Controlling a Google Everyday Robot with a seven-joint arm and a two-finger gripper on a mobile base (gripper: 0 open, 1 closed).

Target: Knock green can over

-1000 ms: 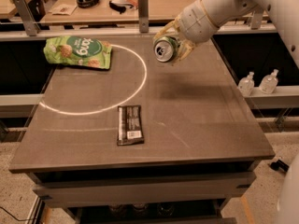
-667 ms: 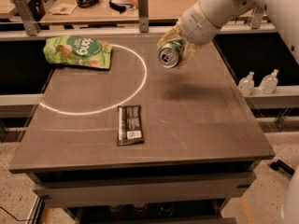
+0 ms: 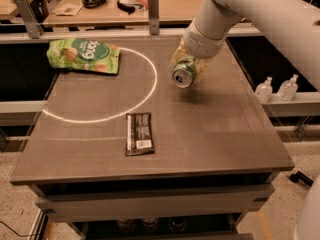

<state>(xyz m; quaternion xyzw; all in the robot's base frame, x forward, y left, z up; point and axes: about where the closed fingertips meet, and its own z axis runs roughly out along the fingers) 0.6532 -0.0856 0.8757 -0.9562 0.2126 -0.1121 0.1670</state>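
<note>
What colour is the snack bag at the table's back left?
Snack bag: green, white lettering; camera view. The gripper holds the green can above the table.

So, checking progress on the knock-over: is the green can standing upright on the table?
No, the can is tipped, silver top toward the camera, held by the gripper above the table's far middle.

Pale tool (image 3: 189, 64) above grey table (image 3: 215, 134) holds green can (image 3: 183, 76).

Glossy metal green can (image 3: 183, 77) in tool (image 3: 188, 67)
</note>
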